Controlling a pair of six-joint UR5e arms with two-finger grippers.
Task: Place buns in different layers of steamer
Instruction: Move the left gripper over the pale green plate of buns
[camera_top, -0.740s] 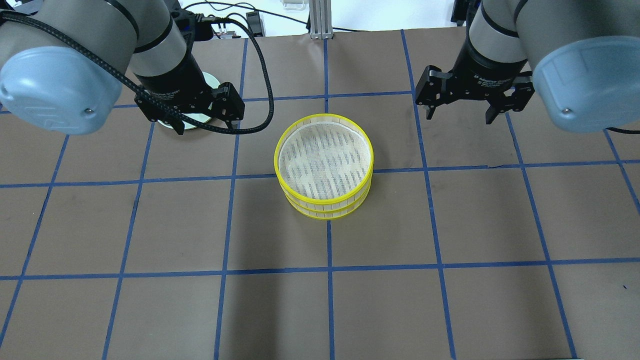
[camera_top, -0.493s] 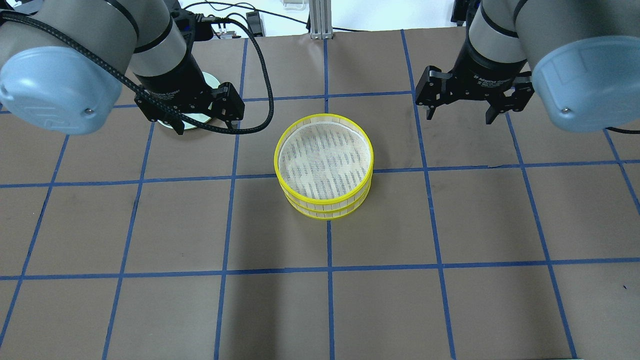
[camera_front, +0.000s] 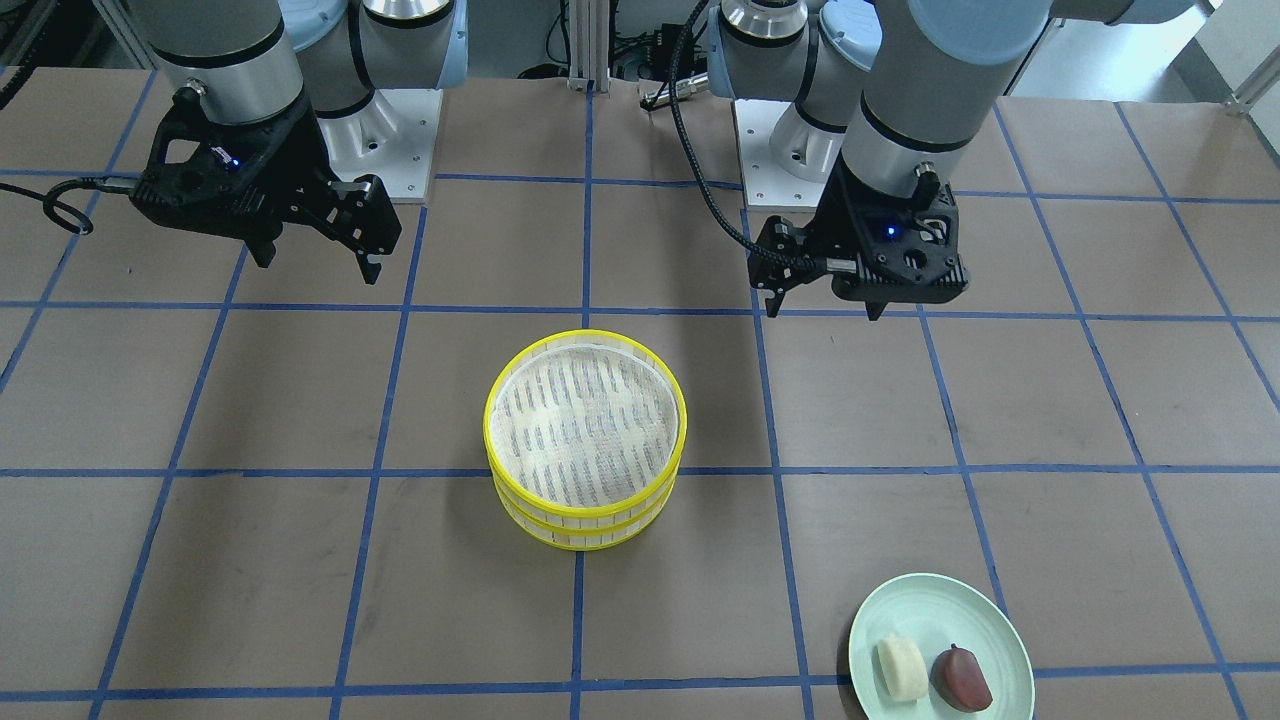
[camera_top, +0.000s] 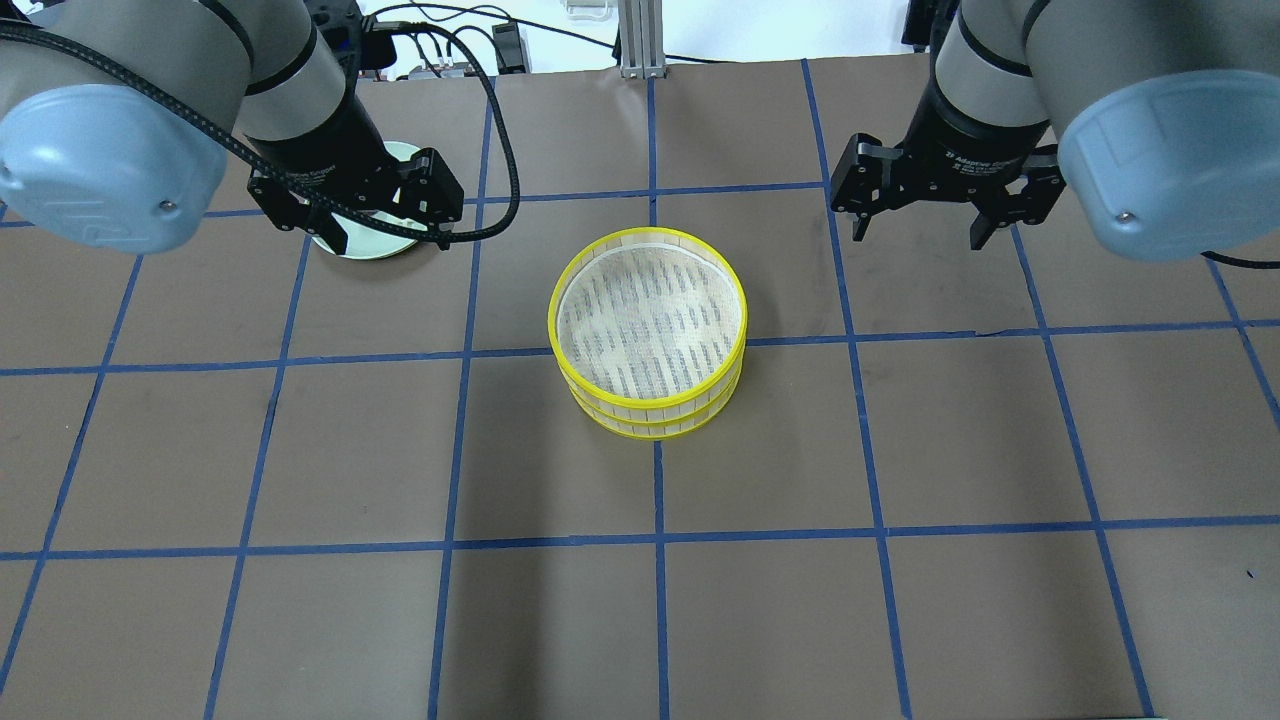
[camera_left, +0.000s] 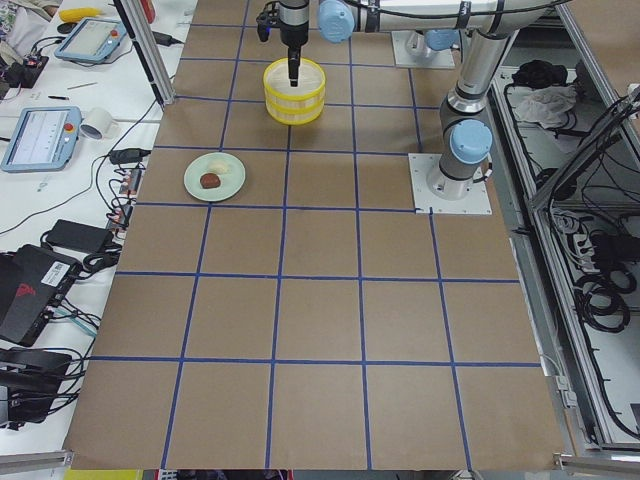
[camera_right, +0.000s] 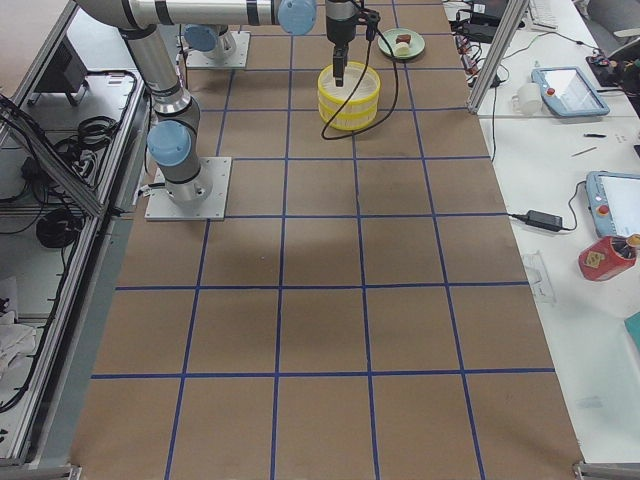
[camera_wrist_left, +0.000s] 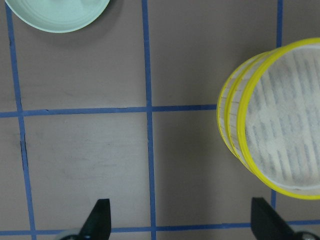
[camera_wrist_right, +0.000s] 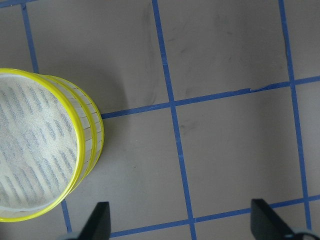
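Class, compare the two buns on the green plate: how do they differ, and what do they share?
Colour: the white bun is cream, the brown bun dark reddish-brown. Shape: the white bun is a rounded oblong, the brown bun a teardrop with a pointed tip. Both lie side by side on the green plate.

Brown blue-gridded table (camera_top: 900, 620) with 2 stacked steamer layers (camera_top: 655, 412) and pale green plate (camera_front: 930, 605)
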